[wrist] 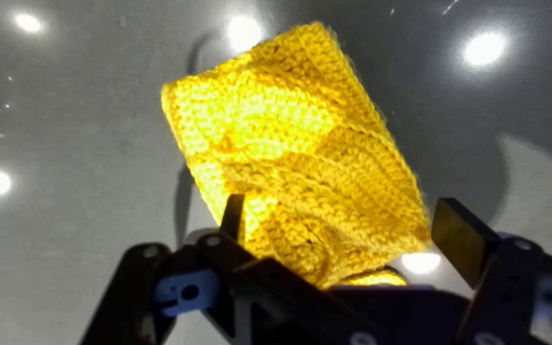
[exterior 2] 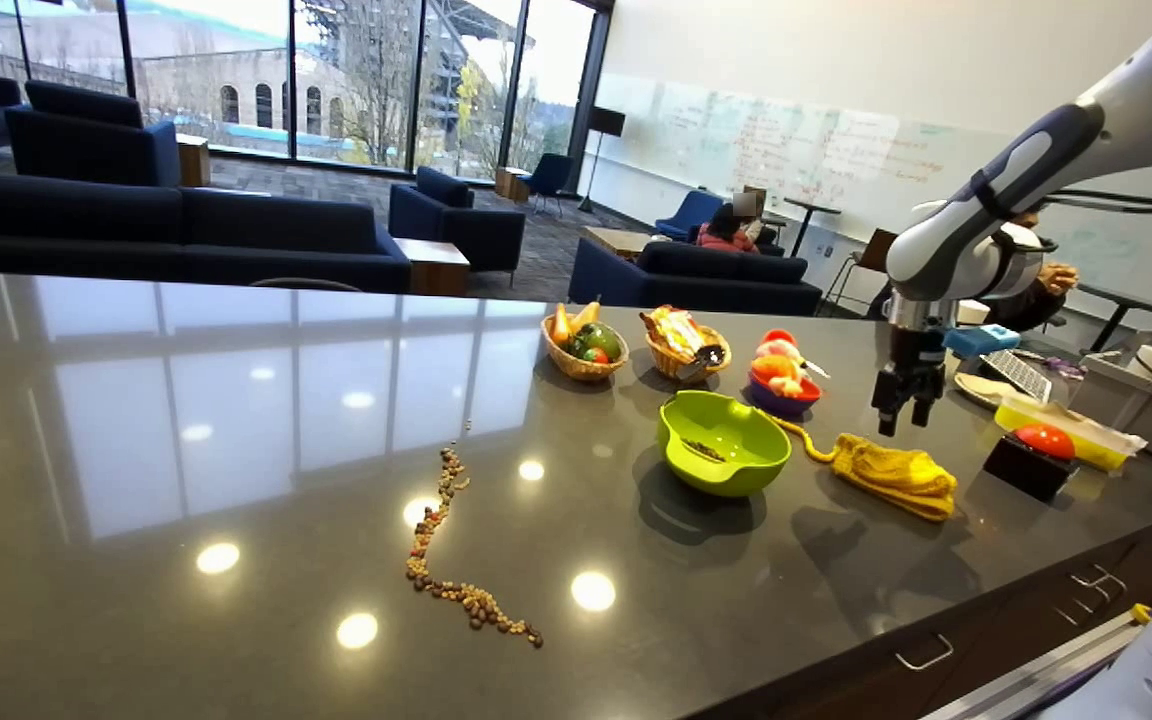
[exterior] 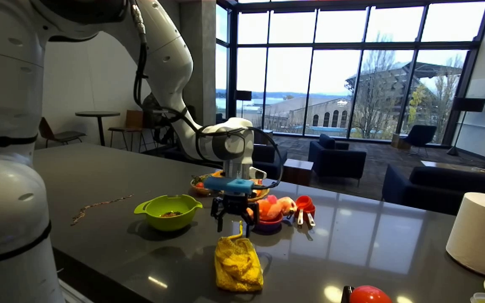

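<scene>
My gripper (exterior: 234,229) is open and empty, pointing down above the grey counter. It also shows in an exterior view (exterior 2: 904,420). The nearest thing is a yellow knitted cloth (exterior: 238,265), bunched on the counter with a thin yellow cord trailing from one end. The cloth also shows in an exterior view (exterior 2: 896,478). In the wrist view the cloth (wrist: 295,143) fills the middle, and its near end lies between the two spread fingers (wrist: 340,215). The fingers appear apart from it. Part of the near end and the cord are hidden behind the gripper there.
A green bowl (exterior 2: 726,470) with small dry bits stands beside the cloth. A line of beans (exterior 2: 426,540) lies farther off. Two baskets (exterior 2: 586,368), a purple bowl with a plush toy (exterior 2: 784,400), a red-domed black box (exterior 2: 1031,475) and a paper roll (exterior: 480,231) stand around.
</scene>
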Motion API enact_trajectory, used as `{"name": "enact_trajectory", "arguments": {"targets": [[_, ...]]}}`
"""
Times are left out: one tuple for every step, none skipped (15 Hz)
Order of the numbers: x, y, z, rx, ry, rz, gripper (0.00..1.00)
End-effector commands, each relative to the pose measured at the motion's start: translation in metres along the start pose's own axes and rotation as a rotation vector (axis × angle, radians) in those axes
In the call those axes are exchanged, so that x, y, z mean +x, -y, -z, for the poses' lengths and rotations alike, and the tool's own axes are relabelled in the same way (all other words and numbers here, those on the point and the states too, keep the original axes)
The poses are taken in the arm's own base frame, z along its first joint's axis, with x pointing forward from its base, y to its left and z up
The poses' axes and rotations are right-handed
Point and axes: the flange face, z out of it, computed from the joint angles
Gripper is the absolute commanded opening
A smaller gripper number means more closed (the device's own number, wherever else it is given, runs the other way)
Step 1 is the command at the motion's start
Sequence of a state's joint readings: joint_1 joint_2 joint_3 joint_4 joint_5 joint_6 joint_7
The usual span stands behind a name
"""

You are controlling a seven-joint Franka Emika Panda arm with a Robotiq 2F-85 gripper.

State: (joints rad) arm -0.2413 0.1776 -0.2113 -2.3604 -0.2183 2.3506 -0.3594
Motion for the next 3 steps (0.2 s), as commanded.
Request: {"name": "enact_trajectory", "arguments": {"targets": [[-0.0008,0.0031,0.0027,-0.002,-0.011,0.019,1.00],[-0.0021,0.0059,0.0051,-0.005,-0.022,0.033,1.00],[-0.0034,0.0076,0.0066,-0.006,-0.027,0.038,1.00]]}}
